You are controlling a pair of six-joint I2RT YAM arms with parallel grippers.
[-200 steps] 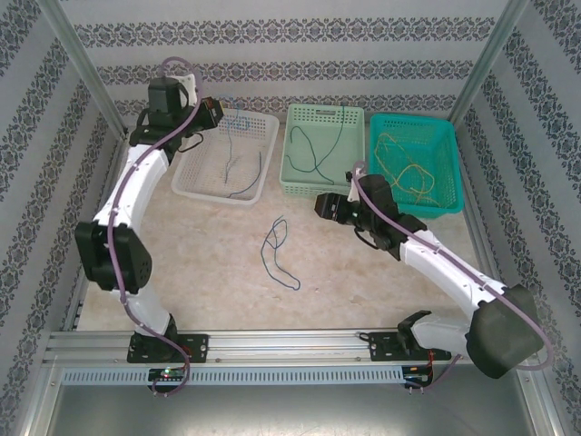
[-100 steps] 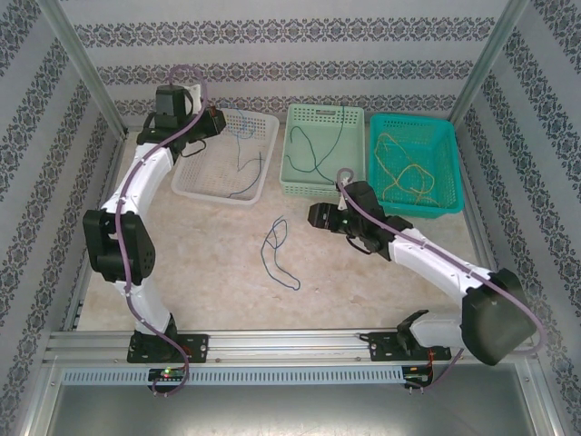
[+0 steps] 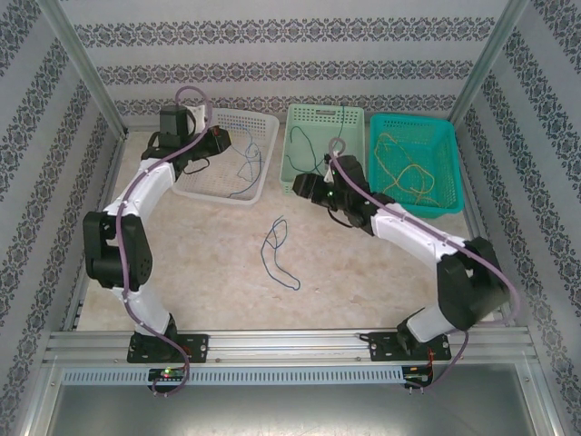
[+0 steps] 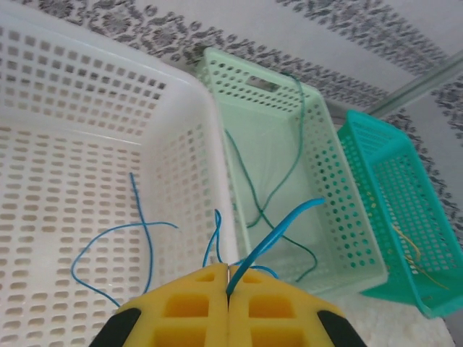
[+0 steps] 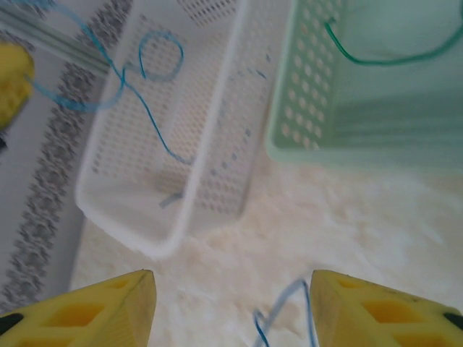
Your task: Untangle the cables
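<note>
Nearest to me, the loose blue cable lies in an open squiggle on the bare table, touching neither arm. My right gripper hangs just beyond it, by the near left corner of the light green basket, and the arm covers the basket's near right corner from above. On its wrist camera the right gripper has its jaws well apart with nothing between them. A blurred loop of the loose blue cable shows below, cut off by the frame's bottom edge.

Further back, my left gripper sits over the white basket; from above I can't make out its fingertips. Its own view shows the left gripper closed tight on the pinched blue cable, whose free end arcs up to the right. More blue strands lie inside the basket.

A green cable rests in the green basket. In the teal basket the yellow cables form a tangle too fine to trace.
</note>
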